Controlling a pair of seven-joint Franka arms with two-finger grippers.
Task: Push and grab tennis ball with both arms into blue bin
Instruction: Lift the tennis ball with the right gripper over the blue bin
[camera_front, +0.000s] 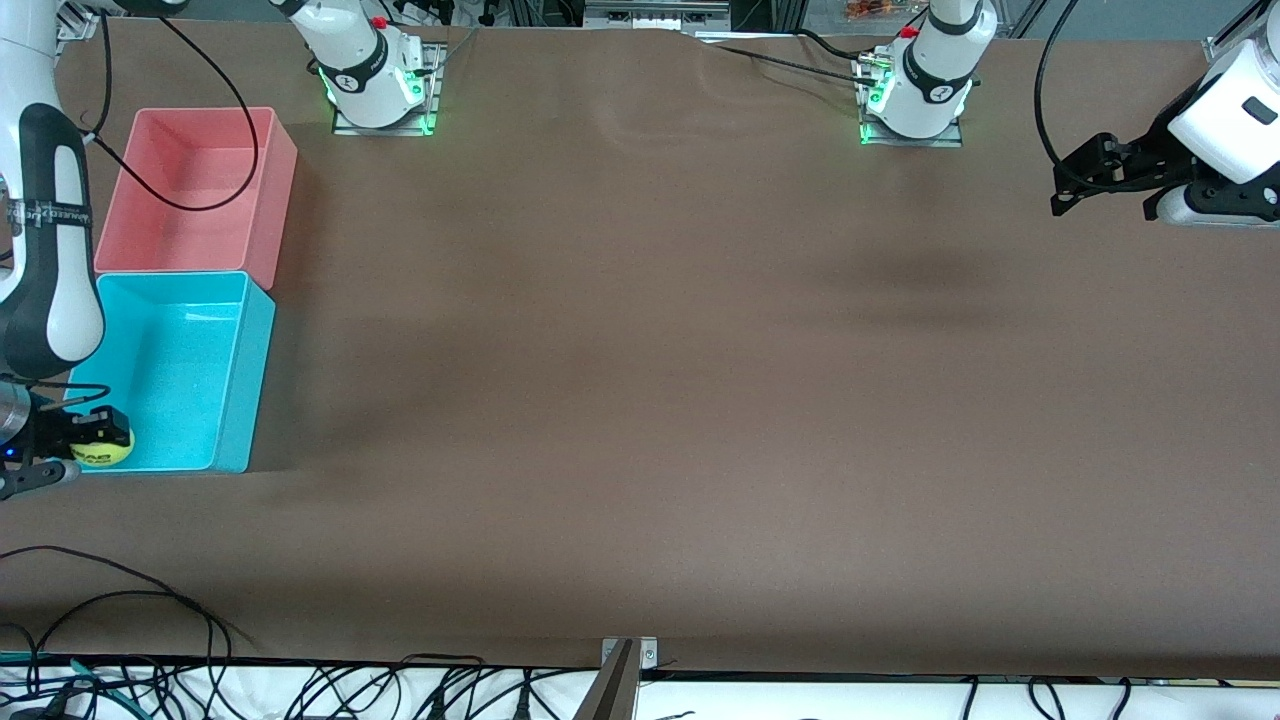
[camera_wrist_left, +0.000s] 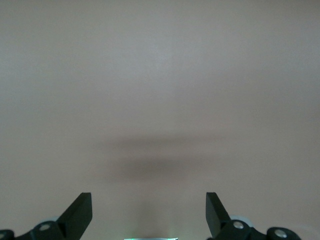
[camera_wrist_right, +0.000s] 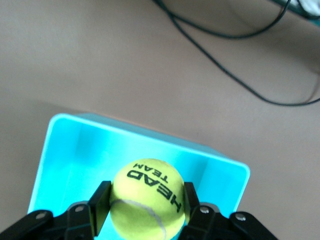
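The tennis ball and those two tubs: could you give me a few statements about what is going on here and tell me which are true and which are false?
1. The right gripper is shut on the tennis ball. True.
2. The ball is held over the pink bin. False: it is over the blue bin, at the end nearer the front camera.
3. The left gripper is open and holds nothing. True.
4. The left gripper is over the bins. False: it waits over the bare table at the left arm's end.
5. The blue bin and the pink bin stand side by side, touching. True.
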